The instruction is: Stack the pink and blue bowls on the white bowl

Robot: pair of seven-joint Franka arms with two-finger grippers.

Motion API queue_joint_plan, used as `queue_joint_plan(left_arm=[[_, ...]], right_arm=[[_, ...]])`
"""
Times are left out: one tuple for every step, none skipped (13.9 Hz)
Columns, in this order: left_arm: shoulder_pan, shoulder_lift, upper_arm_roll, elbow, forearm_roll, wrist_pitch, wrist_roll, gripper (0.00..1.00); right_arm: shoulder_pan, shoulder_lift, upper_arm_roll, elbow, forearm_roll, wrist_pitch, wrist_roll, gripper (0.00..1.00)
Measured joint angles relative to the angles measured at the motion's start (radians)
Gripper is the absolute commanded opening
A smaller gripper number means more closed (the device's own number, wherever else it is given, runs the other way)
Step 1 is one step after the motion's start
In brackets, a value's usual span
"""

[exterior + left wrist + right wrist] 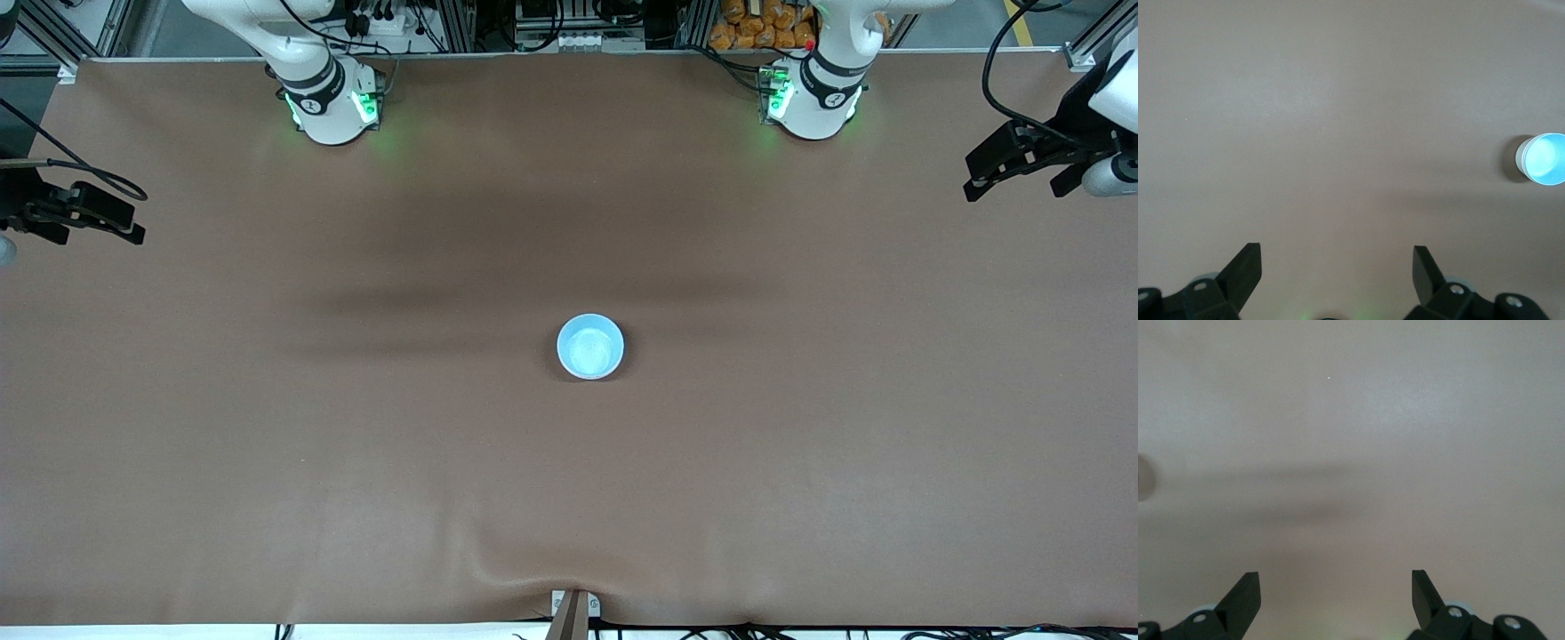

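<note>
resting at the table's [267,462] middle, blue bowl [590,347] tops a stack with a white wall visible; pink unseen. left gripper [1337,267] and right gripper [1336,587], jaws apart and empty, wait over opposite table ends, suggesting stacking is complete.

Light blue bowl [590,347], glossy, upright, mid-table, well apart from every table edge, whitish outer wall showing.

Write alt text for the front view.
A blue bowl sits alone mid-table on a brown cloth, apparently topping a stack. The left gripper and right gripper hang over their own table ends, holding nothing.
</note>
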Motion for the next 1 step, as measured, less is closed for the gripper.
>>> queue_joint_plan(left_arm=[[0.000, 0.000, 0.000, 0.000, 0.000, 0.000, 0.000, 1.00]], right_arm=[[-0.002, 0.000, 0.000, 0.000, 0.000, -0.001, 0.000, 1.00]])
